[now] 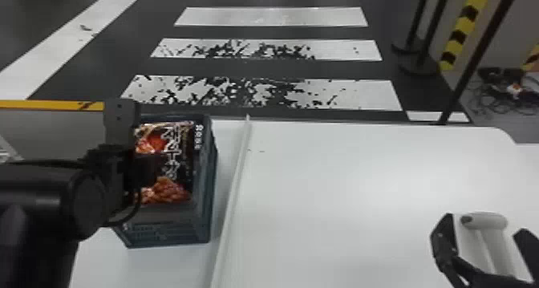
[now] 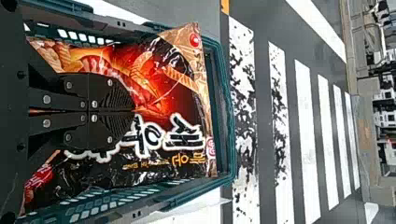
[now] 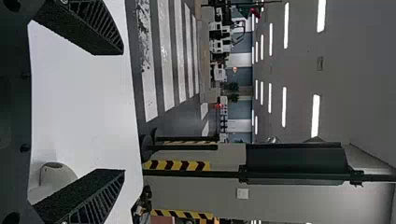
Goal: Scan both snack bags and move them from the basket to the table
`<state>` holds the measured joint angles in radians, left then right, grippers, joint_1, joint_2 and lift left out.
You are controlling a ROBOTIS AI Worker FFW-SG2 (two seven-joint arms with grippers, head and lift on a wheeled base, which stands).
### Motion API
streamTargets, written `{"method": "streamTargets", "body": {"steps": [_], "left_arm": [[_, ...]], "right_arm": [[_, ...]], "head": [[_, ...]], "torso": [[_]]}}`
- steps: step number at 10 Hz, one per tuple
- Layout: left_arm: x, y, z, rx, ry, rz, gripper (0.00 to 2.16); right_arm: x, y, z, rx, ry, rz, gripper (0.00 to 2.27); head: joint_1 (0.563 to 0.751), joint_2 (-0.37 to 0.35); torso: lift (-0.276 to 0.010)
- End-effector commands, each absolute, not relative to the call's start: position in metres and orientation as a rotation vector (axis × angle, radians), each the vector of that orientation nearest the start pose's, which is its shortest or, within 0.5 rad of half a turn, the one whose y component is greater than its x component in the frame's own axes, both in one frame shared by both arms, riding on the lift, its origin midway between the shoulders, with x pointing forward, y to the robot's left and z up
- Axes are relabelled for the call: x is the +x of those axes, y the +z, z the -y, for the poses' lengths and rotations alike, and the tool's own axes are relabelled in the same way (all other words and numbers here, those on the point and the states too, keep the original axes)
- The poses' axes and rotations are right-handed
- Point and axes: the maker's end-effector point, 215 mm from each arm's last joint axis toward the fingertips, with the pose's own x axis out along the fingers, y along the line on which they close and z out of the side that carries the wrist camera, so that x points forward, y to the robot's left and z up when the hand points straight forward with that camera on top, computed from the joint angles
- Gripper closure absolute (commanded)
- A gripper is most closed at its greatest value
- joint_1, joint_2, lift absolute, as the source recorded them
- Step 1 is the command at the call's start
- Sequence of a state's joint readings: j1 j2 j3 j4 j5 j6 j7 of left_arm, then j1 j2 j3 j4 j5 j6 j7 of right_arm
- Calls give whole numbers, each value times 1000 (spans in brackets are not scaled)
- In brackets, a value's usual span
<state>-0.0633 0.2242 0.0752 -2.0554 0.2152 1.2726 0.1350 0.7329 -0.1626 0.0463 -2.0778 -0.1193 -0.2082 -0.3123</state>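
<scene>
Left gripper (image 1: 151, 169) is over the basket (image 1: 211, 187), fingers pressed together against the face of 1 snack bag (image 1: 170, 163); cannot tell if any film is pinched. Bag lies inside the basket, printed face up. Right gripper (image 1: 485, 225) has its 2 fingers spread around a pale rounded device (image 1: 487, 247) on the table (image 1: 361, 187). A pale raised strip (image 1: 236, 167) runs between basket and device, a low barrier. Left arm covers part of the basket's side. Tabletop white, smooth. Beyond: dark floor (image 1: 272, 68) with worn white stripes, black posts, a yellow-black striped post (image 1: 461, 34), tangled cables (image 1: 509, 90), long ceiling lights (image 3: 315, 116).
</scene>
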Motion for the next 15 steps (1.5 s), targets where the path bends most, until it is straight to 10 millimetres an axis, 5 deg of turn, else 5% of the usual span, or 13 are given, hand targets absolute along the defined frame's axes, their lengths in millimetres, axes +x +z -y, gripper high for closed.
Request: {"method": "streamTargets", "body": {"steps": [1,11,15], "left_arm": [[523,-381,-323,87,114,-700,2064],[528,-339,-320,110,124,-612,2064],[516,-321,-324,111,130,-592,2061]], "right_arm": [[365,-354,282,18,-198,-30,9],[362,-357,280,13,-197,-37,6],[361,-355,274,15,-191,-28,6]], "head": [[695,60],[695,51],[695,51]], "torso": [[-98],[-98],[-98]]}}
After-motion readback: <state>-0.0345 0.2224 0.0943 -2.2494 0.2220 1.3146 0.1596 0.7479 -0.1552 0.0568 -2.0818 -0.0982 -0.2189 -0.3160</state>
